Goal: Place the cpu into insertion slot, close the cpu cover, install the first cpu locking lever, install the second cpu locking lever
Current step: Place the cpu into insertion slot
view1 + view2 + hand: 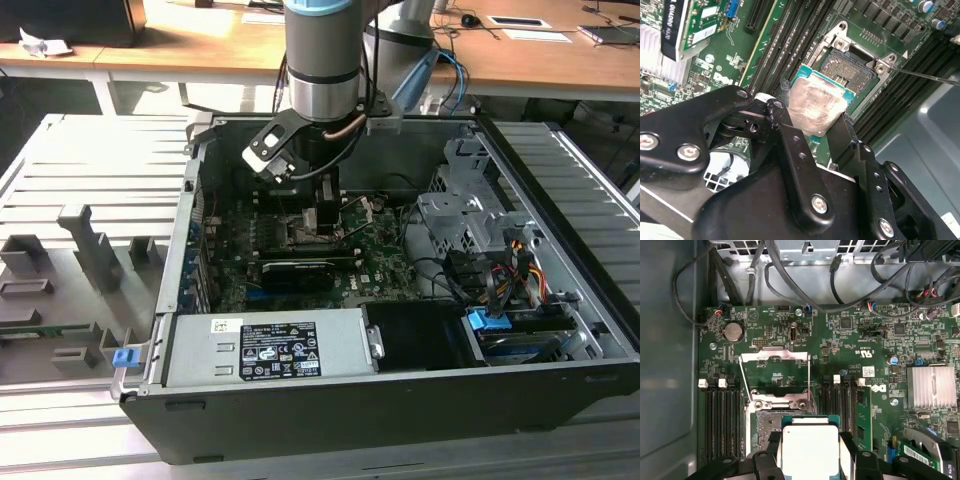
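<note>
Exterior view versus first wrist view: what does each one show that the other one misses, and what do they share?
Exterior view: the whole computer case, the grey power supply box and the robot arm reaching in. First wrist view: the cpu clamped between the jaws at the insertion slot, with the cpu cover open. Both: the green motherboard.

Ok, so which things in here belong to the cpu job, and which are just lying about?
Job: hand gripping the cpu; insertion slot; cpu cover, open.
Lying about: power supply; heatsink; coin battery; cables.
</note>
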### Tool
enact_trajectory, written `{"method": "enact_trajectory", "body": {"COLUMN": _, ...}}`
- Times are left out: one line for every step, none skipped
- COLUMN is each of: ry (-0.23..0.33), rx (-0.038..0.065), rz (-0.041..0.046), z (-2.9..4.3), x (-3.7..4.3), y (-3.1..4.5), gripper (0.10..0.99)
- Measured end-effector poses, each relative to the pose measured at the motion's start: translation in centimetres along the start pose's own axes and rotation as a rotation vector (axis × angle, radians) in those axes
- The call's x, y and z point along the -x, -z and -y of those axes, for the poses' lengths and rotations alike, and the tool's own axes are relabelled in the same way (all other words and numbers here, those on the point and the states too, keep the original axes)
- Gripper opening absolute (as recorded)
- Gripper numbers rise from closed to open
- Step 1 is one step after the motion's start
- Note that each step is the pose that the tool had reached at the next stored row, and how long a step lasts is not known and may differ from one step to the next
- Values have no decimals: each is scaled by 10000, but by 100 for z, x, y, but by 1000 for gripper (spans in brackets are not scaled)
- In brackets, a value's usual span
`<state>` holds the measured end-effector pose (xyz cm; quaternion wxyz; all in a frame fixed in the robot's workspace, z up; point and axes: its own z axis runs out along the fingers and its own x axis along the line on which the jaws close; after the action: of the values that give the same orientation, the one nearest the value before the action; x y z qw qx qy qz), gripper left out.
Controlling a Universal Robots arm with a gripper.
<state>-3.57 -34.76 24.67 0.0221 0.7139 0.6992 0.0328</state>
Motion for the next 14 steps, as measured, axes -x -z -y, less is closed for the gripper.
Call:
{"method": "enact_trajectory", "body": {"ry": 11, "rx": 0, "rz": -2, "z": 8, "x": -5, "y": -24, "gripper": 541}}
{"method": "enact_trajectory", "body": {"ry": 14, "rx": -1, "rz": 1, "z": 9, "x": -14, "y": -36, "gripper": 541}}
{"method": "enact_trajectory", "body": {"ry": 14, "rx": -1, "rz": 0, "z": 10, "x": -27, "y": -39, "gripper": 541}}
{"method": "enact_trajectory", "body": {"ry": 15, "rx": -1, "rz": 0, "z": 9, "x": -35, "y": -40, "gripper": 541}}
{"method": "enact_trajectory", "body": {"ry": 14, "rx": -1, "rz": 0, "z": 9, "x": -44, "y": -40, "gripper": 541}}
{"method": "enact_trajectory", "body": {"ry": 15, "rx": -1, "rz": 1, "z": 9, "x": -70, "y": -42, "gripper": 541}}
{"method": "enact_trajectory", "body": {"ry": 15, "rx": 0, "rz": -1, "z": 10, "x": -82, "y": -46, "gripper": 541}}
{"method": "enact_trajectory", "body": {"ry": 14, "rx": 0, "rz": -2, "z": 10, "x": -90, "y": -49, "gripper": 541}}
{"method": "enact_trajectory", "body": {"ry": 14, "rx": 0, "rz": -1, "z": 11, "x": -100, "y": -53, "gripper": 541}}
{"method": "enact_trajectory", "body": {"ry": 14, "rx": 0, "rz": 0, "z": 12, "x": -118, "y": -63, "gripper": 541}}
{"method": "enact_trajectory", "body": {"ry": 14, "rx": 0, "rz": -2, "z": 16, "x": -132, "y": -82, "gripper": 541}}
{"method": "enact_trajectory", "body": {"ry": 14, "rx": 0, "rz": -3, "z": 25, "x": -137, "y": -94, "gripper": 541}}
{"method": "enact_trajectory", "body": {"ry": 14, "rx": 0, "rz": -4, "z": 32, "x": -139, "y": -98, "gripper": 541}}
{"method": "enact_trajectory", "body": {"ry": 13, "rx": -1, "rz": -3, "z": 37, "x": -139, "y": -101, "gripper": 541}}
